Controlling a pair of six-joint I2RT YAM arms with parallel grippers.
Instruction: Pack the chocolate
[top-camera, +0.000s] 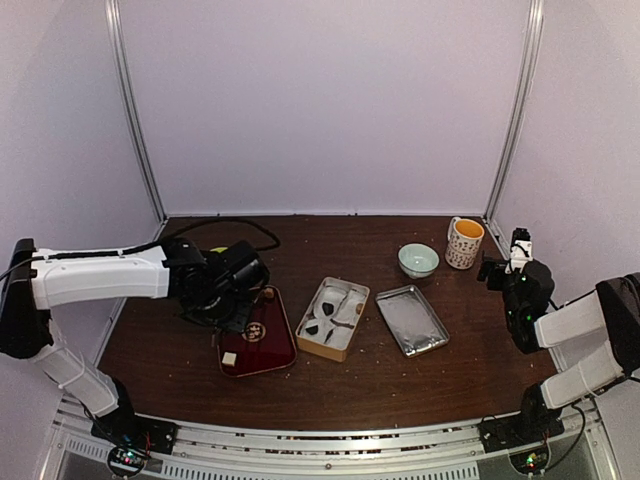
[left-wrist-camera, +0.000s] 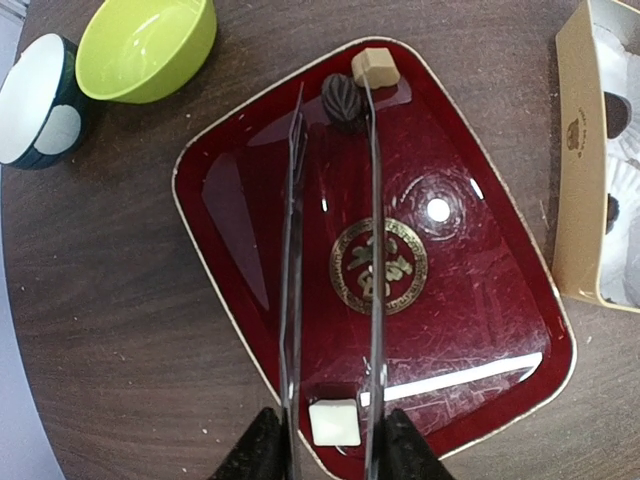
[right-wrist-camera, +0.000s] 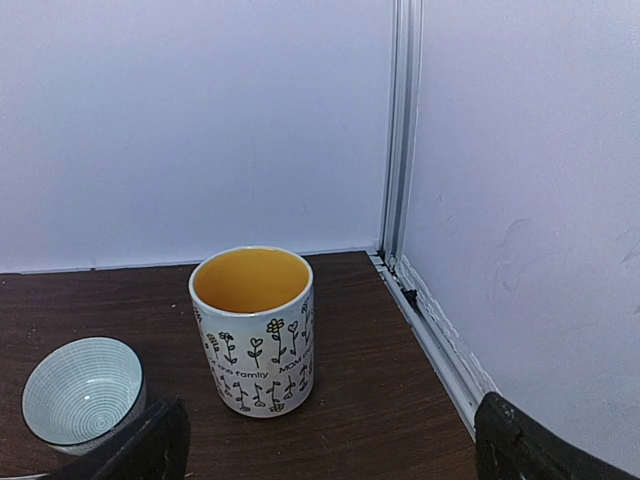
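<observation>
Left pincer (left-wrist-camera: 334, 90): two long thin metal blades, set narrow, one on each side of the chocolate. The right blade seems to touch it and the left is just apart, so I judge nothing is held.
Chocolate (left-wrist-camera: 343, 99): at the far end of the red tray (left-wrist-camera: 250, 290), between the blade tips.
Right pincer (right-wrist-camera: 332, 405): wide and empty, at the far right corner, well apart from the work.
Risk, slipping: the tray is glossy and the piece is rounded, so thin blades may squeeze it out sideways.
Risk, wrong piece: the tan cube (left-wrist-camera: 376, 68) lies just beside the chocolate, and the right blade could catch it or push it over the rim.
Risk, carrying: the cups in the box (left-wrist-camera: 578, 180) look small, and a loose hold could drop the piece on the table (left-wrist-camera: 110, 330).
White cube (left-wrist-camera: 334, 422): matte and square, at the near end of the tray.
Red tray: shiny like lacquer, with rounded corners, a gold emblem and fine scratches.
Chocolate, surface: dark brown, oval and ribbed.
Green bowl (left-wrist-camera: 147, 45): smooth and glossy, beyond the tray.
Dark bowl (left-wrist-camera: 40, 100): white inside, with pale spots outside.
Box, material: beige card holding white pleated paper cups.
Grey metal tray (top-camera: 412, 320): flat, shallow and dull, right of the box.
Pale bowl (right-wrist-camera: 82, 403): finely lined and round.
Mug (right-wrist-camera: 253, 330): a cylinder, yellow inside, with printed flowers.
</observation>
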